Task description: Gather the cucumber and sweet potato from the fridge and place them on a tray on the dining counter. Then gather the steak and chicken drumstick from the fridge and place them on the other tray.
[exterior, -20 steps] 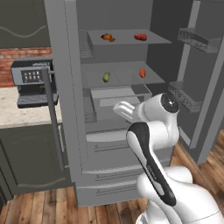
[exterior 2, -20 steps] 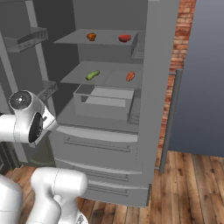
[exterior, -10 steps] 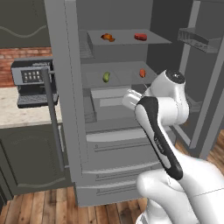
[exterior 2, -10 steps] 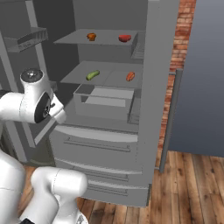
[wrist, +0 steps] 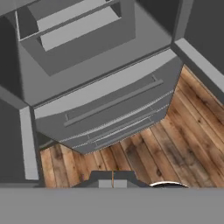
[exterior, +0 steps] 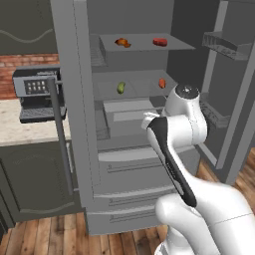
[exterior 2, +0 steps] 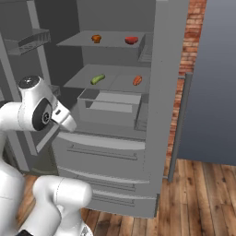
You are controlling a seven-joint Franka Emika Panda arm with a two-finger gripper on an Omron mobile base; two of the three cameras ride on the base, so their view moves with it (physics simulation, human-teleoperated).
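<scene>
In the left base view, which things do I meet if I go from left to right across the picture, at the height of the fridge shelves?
Coffee machine → long door handle → chicken drumstick on the upper shelf, with the cucumber below it → steak, with the sweet potato below it → door shelf rack.

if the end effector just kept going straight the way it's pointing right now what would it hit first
Probably the fridge's lower drawer front, which sits centred ahead of the shut end effector; depth is unclear, so that's a guess.
</scene>
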